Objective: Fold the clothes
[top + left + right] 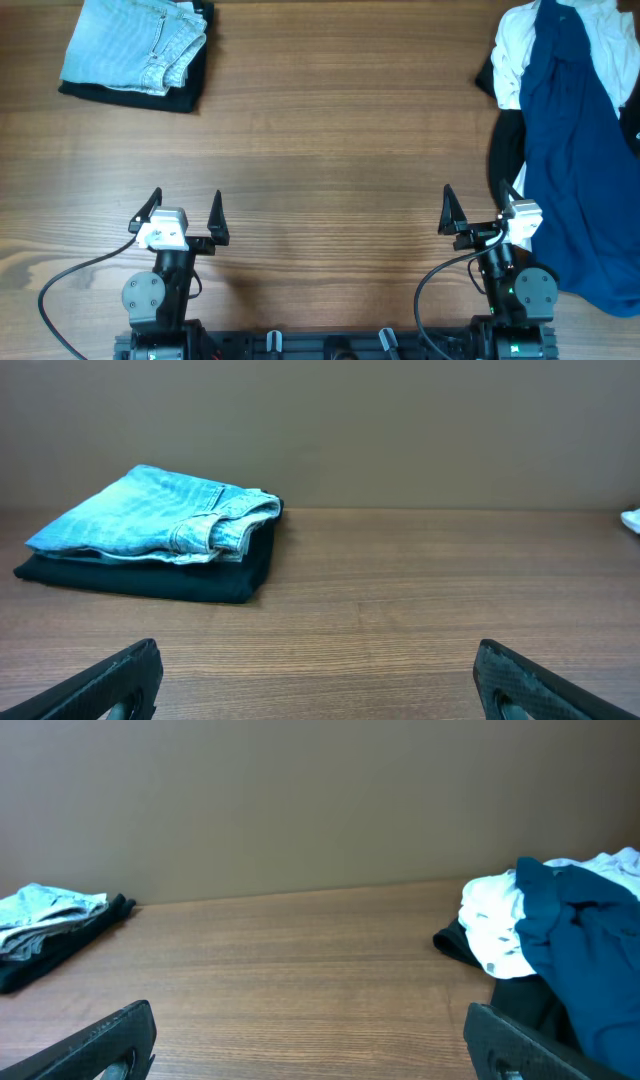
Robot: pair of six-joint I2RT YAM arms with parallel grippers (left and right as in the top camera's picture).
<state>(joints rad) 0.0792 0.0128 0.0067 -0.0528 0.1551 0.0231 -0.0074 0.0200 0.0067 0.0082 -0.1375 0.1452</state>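
Both arms rest at the near edge of the table [330, 150]. The left gripper [183, 208] and right gripper [478, 205] stand released and empty. The blue garment [570, 150] lies crumpled at the right, draped over a white garment [518, 50], awaiting folding. The jeans [135, 45], far left, look already folded.

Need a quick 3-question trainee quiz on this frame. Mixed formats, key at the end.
1. True or false: the left gripper and the right gripper are both open and empty.
2. What do the folded jeans lie on? A) a tray B) a folded black garment C) a towel
3. Which gripper is nearer the blue garment?
Key: 1 true; 2 B; 3 the right gripper.
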